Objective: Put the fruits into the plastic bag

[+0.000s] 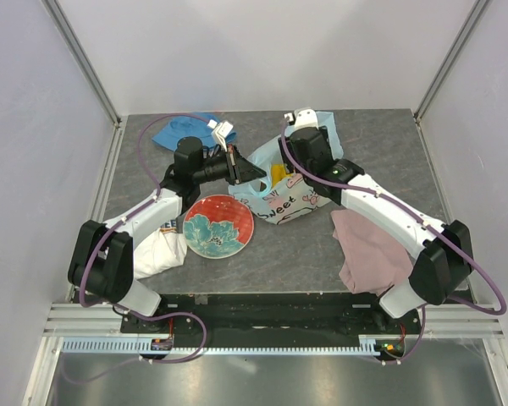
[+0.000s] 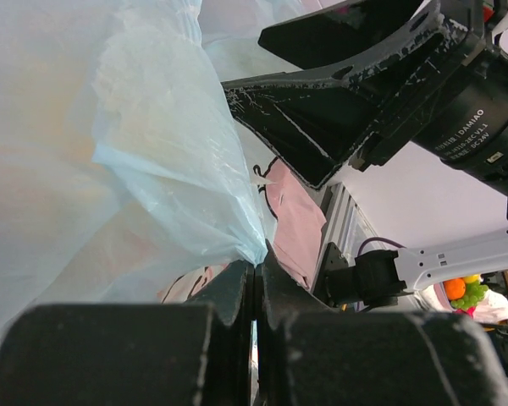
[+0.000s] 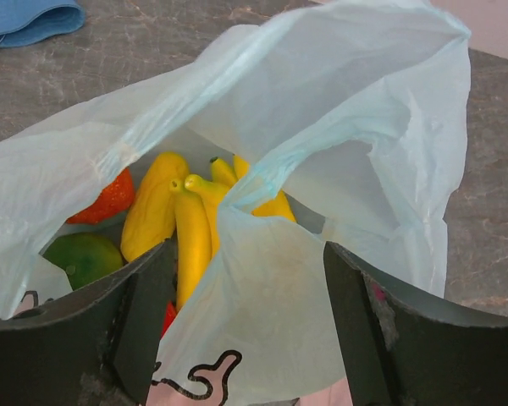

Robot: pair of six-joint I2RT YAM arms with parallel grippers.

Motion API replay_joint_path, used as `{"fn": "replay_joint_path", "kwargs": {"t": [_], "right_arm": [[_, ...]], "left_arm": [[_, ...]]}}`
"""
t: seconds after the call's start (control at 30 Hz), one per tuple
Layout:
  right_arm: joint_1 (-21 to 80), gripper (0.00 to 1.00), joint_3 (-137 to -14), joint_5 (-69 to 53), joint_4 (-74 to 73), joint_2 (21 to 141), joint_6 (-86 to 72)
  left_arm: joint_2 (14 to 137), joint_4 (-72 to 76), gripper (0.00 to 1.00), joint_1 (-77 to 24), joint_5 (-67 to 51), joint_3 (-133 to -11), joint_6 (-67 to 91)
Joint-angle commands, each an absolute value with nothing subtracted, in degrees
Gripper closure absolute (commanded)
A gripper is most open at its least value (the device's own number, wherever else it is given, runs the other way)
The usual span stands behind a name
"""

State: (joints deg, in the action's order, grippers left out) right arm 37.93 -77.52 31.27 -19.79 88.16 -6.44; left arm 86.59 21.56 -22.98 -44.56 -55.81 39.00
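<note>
Pinching the plastic bag (image 1: 289, 201) at its rim, the left hand (image 2: 254, 264) holds the mouth open. The right hand (image 3: 250, 313), fingers apart, hovers above the bag. The bananas (image 3: 190, 230), green fruit (image 3: 85, 256) and red fruit (image 3: 110, 200) lie inside.

The plastic bag (image 1: 284, 201) is sitting mid-table, behind and right of the plate (image 1: 218, 226) and left of the cloth (image 1: 368, 249). The hat (image 1: 182, 131) is lying behind it to the left. The bananas (image 3: 190, 228) are lying inside it, with a round fruit (image 3: 85, 256) and a smaller fruit (image 3: 106, 201) at their left in my right wrist view. My right gripper (image 3: 247, 251) is straddling its mouth, and my left gripper (image 2: 254, 266) is touching its left edge.
</note>
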Motion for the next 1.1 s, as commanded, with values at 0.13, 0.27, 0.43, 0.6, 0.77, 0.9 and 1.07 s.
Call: {"fn": "replay_joint_path", "kwargs": {"t": [0.13,0.27,0.43,0.6,0.77,0.9,1.07], "right_arm": [[38.1,0.17,-83.0,27.8,-16.1,89.0,6.4],[37.3,0.16,-90.0,29.3,-24.7,95.2,8.3],[37.0,0.18,-96.5,27.7,-33.0,101.1,7.0],[37.1,0.20,-96.6,24.9,-36.8,100.9,4.2],[37.0,0.24,-96.9,25.1,-40.8,101.1,4.1],[37.1,0.35,-97.5,29.3,-43.2,101.8,4.0],[37.0,0.57,-97.1,31.9,-45.2,102.0,4.6]], "left_arm": [[85.3,23.8,0.98,-23.2,-44.6,-55.7,39.6],[85.3,23.8,0.98,-23.3,-44.7,-55.7,39.6],[85.0,23.8,0.98,-23.4,-44.6,-55.8,39.7],[85.3,23.7,0.98,-23.3,-44.3,-55.9,39.8],[85.6,23.6,0.98,-23.4,-44.1,-56.0,39.9],[85.5,23.5,0.98,-23.3,-43.9,-56.2,39.9],[85.5,22.8,0.98,-23.4,-43.4,-56.6,39.6]]}}
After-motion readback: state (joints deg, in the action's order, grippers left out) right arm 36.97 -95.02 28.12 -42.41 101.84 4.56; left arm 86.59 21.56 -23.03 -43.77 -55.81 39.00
